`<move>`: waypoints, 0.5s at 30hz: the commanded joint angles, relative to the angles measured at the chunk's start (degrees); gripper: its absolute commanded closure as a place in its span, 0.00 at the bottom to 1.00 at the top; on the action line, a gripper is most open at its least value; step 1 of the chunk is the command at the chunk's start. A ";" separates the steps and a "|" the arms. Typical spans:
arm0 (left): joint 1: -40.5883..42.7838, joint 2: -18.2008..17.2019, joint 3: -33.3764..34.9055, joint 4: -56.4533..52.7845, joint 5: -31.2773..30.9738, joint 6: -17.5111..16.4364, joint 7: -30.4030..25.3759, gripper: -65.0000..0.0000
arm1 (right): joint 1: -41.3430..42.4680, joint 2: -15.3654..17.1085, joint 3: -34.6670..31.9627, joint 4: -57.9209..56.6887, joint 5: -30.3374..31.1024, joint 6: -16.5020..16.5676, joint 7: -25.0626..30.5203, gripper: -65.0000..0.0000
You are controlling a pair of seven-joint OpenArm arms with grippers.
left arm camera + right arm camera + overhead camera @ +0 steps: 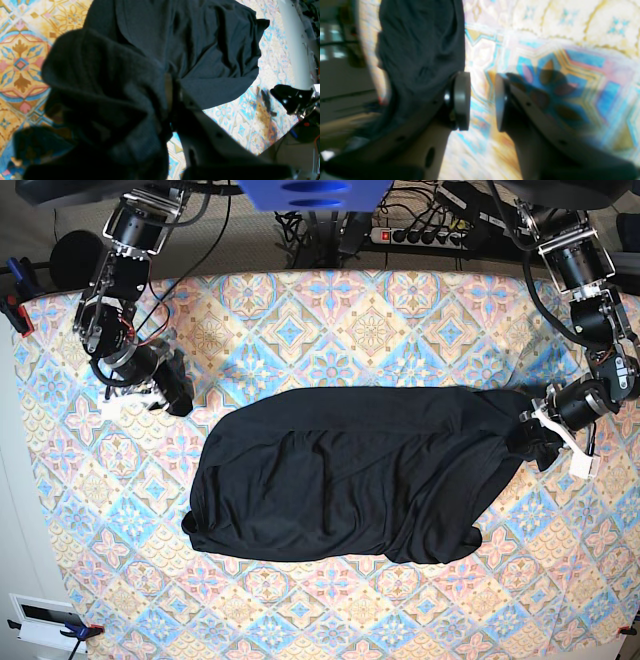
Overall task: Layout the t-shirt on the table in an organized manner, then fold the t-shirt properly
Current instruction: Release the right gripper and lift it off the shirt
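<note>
Your left tool (535,432) pinches the t-shirt (345,475) edge, anchoring it for spreading on the counter (330,320); your right tool (482,100) hangs parted, holding nothing.

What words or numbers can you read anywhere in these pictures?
None can be read.
The t-shirt is plain black with no print.
The table shows only tile and flower patterns.
The power strip behind the table is too small to show any label.
</note>
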 commanded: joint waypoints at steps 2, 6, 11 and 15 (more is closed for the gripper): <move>-1.29 -1.17 -0.27 0.95 0.51 -0.31 -0.97 1.00 | 0.57 0.42 -0.15 -2.53 3.84 0.33 -0.01 0.75; -1.38 -1.08 -0.27 0.95 2.35 -0.39 -1.06 1.00 | 0.57 0.33 -0.15 -6.84 8.06 0.33 -0.01 0.75; -1.38 -1.08 -0.27 0.95 2.62 -0.39 -1.06 1.00 | 0.57 -1.16 -0.15 -8.77 12.02 0.33 -0.09 0.75; -1.38 -1.08 -0.27 0.95 2.62 -0.48 -1.06 1.00 | 0.66 -3.27 -0.15 -8.77 12.02 0.33 -0.09 0.75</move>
